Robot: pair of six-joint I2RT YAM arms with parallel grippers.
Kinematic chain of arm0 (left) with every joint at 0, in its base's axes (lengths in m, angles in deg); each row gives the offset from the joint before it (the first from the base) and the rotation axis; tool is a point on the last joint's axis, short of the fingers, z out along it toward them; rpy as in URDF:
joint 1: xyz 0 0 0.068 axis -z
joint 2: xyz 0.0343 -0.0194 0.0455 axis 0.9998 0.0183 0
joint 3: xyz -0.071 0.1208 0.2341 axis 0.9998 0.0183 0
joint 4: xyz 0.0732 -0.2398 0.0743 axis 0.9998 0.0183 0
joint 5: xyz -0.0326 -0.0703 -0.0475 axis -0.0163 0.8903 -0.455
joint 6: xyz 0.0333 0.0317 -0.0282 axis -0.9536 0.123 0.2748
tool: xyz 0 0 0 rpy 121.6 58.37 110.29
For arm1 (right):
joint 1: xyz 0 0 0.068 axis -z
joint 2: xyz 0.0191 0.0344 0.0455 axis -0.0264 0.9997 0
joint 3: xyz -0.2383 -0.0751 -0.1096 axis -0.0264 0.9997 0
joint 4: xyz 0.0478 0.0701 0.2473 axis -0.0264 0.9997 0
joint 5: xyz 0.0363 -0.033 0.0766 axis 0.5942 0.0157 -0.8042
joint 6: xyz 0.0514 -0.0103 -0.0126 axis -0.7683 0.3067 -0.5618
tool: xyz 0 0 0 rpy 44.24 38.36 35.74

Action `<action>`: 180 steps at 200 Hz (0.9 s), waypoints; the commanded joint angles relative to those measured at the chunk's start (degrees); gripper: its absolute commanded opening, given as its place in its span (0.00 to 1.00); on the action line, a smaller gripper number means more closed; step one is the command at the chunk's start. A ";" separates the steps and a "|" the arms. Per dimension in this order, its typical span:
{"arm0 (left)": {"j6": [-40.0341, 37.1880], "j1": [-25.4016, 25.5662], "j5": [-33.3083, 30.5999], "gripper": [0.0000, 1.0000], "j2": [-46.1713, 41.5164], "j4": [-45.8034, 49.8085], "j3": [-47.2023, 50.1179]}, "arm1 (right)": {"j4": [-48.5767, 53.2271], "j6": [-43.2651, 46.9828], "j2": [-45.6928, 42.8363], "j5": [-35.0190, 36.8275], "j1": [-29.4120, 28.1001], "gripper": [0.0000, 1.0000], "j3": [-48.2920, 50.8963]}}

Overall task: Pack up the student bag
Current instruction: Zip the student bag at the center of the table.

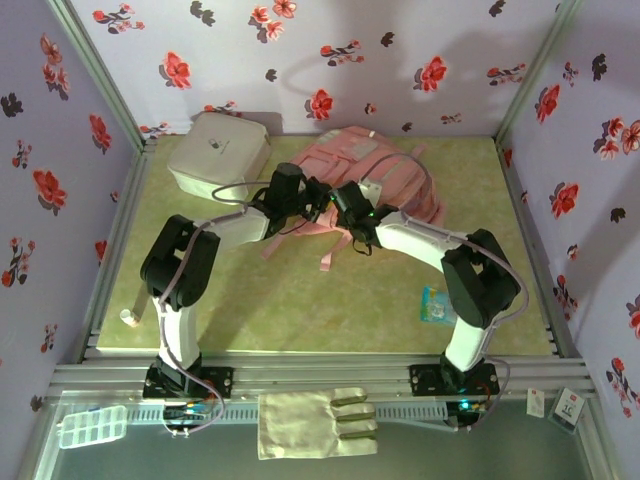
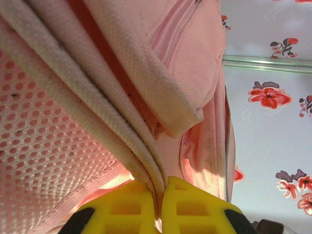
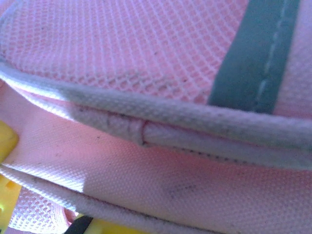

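Note:
The student bag [image 1: 385, 170], a large pink backpack with pale trim, lies at the back middle of the table. Both arms reach to its near edge. My left gripper [image 1: 312, 197] is shut, its yellow fingers [image 2: 126, 207] pinching a fold of the bag's pale trim [image 2: 146, 161] beside pink mesh [image 2: 44, 136]. My right gripper [image 1: 340, 203] is pressed against the bag. In the right wrist view pink fabric [image 3: 146, 170] and pale piping [image 3: 195, 122] lie across the jaws, with only slivers of yellow finger [image 3: 5, 141] showing, so the grip is hidden.
A white rounded-square box [image 1: 220, 150] stands left of the bag. A small teal packet [image 1: 437, 303] lies on the green table at the right. Pink straps [image 1: 325, 255] trail toward me. A beige cloth pouch [image 1: 318, 422] and a clear organiser box [image 1: 92, 425] rest on the front rail.

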 commanded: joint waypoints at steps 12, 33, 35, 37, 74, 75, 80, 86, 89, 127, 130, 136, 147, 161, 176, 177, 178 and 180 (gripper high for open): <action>-0.96 0.18 3.54 0.00 0.20 -0.66 -2.19 | -0.35 2.45 -2.71 2.97 1.44 0.06 1.08; -1.82 -0.22 2.88 0.00 0.15 0.16 -2.17 | 2.18 1.75 -5.31 2.55 1.94 0.06 3.59; -1.99 -0.25 2.74 0.00 0.12 0.20 -2.12 | 2.47 1.65 -5.61 2.56 1.98 0.06 3.81; -2.10 -0.31 2.66 0.00 0.08 0.26 -2.11 | 2.74 1.52 -5.92 2.54 2.02 0.06 4.00; -5.04 -1.35 1.71 0.00 0.94 2.72 -3.04 | 11.37 -0.96 -10.87 4.68 2.33 0.07 7.16; -5.10 -1.34 1.71 0.00 0.95 2.79 -3.01 | 11.69 -1.04 -10.98 4.79 2.36 0.07 7.19; -5.36 -1.57 1.62 0.00 1.16 2.92 -2.95 | 13.15 -1.27 -11.37 5.31 2.50 0.07 7.51; -5.58 -1.70 1.61 0.00 1.33 3.00 -2.86 | 14.70 -1.63 -11.86 5.81 2.70 0.07 8.03; -5.72 -1.80 1.59 0.00 1.40 3.07 -2.81 | 15.26 -1.70 -12.07 6.17 2.80 0.07 8.33; -6.34 -2.46 1.61 0.00 1.59 3.21 -2.02 | 18.19 -1.13 -16.90 7.31 5.14 0.07 12.28; -6.45 -2.46 1.61 0.00 1.68 3.21 -2.02 | 17.75 -0.66 -17.33 7.00 5.33 0.07 12.46; -6.56 -2.47 1.69 0.00 1.67 3.21 -2.10 | 16.19 0.67 -18.01 5.98 5.53 0.08 13.12; -6.81 -2.34 2.06 0.00 1.96 3.29 -2.52 | 12.89 3.70 -18.57 1.96 5.92 0.10 13.64; -6.83 -2.24 2.86 0.00 2.32 3.38 -3.20 | 9.75 7.95 -17.56 -4.09 6.20 0.14 12.97; -7.09 -2.28 3.06 0.00 2.36 3.63 -3.42 | 10.08 10.73 -15.22 -7.70 6.33 0.15 10.89; -7.14 -2.29 3.08 0.00 2.40 3.64 -3.42 | 10.12 10.83 -15.05 -7.77 6.33 0.15 10.73; -7.11 -2.29 3.09 0.00 2.34 3.69 -3.42 | 10.18 10.97 -14.92 -7.85 6.33 0.15 10.65; -7.14 -2.29 3.10 0.00 2.29 3.72 -3.42 | 10.25 11.13 -14.72 -7.93 6.33 0.15 10.52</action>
